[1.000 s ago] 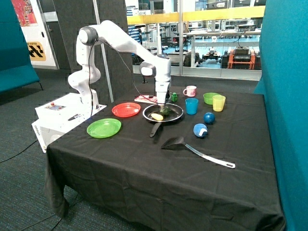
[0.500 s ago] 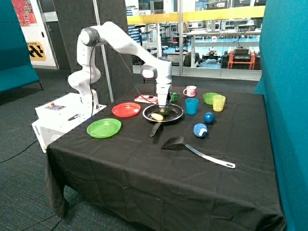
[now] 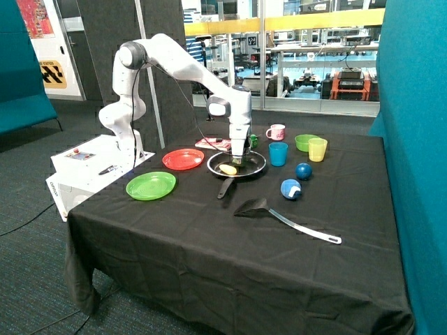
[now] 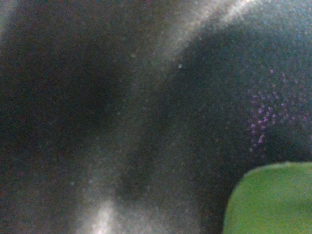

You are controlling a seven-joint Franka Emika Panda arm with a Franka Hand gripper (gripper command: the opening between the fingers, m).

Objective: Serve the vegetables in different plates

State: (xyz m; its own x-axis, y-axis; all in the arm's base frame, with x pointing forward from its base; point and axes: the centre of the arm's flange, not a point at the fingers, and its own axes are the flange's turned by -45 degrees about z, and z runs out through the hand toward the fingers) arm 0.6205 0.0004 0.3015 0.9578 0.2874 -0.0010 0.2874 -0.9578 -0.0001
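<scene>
The black frying pan [image 3: 255,169] stands mid-table with the pale yellow oval vegetable [image 3: 228,169] in it. My gripper [image 3: 238,161] is low inside the pan, just behind the yellow piece, where the dark green vegetable lies; the gripper partly hides that piece in the outside view. The wrist view shows the dark pan bottom [image 4: 122,122] very close and a green patch [image 4: 270,200] at one corner, probably the green vegetable. The red plate [image 3: 183,159] and the bright green plate [image 3: 151,185] lie bare beside the pan, toward the robot's base.
Behind the pan stand a small green cube [image 3: 253,140], a pink mug [image 3: 276,132], a blue cup [image 3: 278,153], a green bowl [image 3: 302,142] and a yellow cup [image 3: 317,149]. Two blue balls [image 3: 290,189] and a black spatula [image 3: 279,213] lie nearer the front.
The gripper has come down into the pan, onto the spot of the dark green vegetable, and shifted slightly toward the cups. Nothing else has moved.
</scene>
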